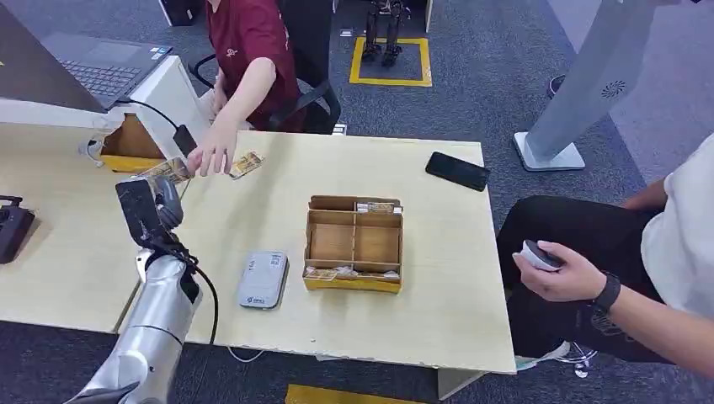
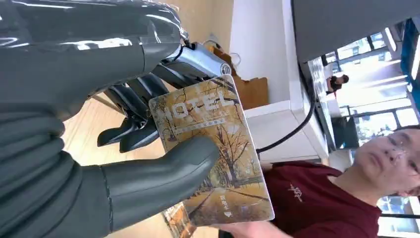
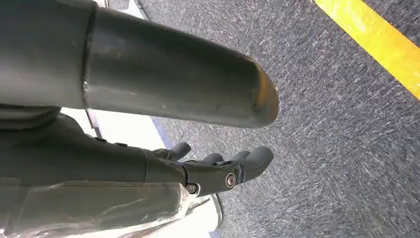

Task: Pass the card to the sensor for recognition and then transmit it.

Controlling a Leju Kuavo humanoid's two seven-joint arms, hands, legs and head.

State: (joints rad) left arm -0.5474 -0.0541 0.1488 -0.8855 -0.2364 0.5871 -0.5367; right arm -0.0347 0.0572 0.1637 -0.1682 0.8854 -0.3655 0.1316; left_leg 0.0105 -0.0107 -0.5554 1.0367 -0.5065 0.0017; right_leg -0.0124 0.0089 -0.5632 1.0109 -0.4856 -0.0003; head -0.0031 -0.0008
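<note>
Our left wrist view reveals "HOTEL" on the autumn-tree hotel card [image 2: 218, 148] pinched in our left hand [image 2: 148, 148]; our right hand [image 3: 218, 171] hangs empty, fingers loosely apart, over carpet [image 3: 337, 124].

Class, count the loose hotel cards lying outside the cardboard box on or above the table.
2: one card held by the left hand; another card flat beside the person's hand. More may sit in the box.

The right hand [image 3: 208, 173] hung over grey carpet [image 3: 337, 148], holding nothing. Its thick thumb [image 3: 173, 89] ran across from nine o'clock toward three, ending near the middle. Below it the darker fingers [image 3: 247, 161] lay side by side, slightly curled, tips toward three o'clock and apart from the thumb. A yellow floor stripe [image 3: 376, 34] crossed the corner at one to two o'clock. A pale edge showed at six o'clock.
</note>
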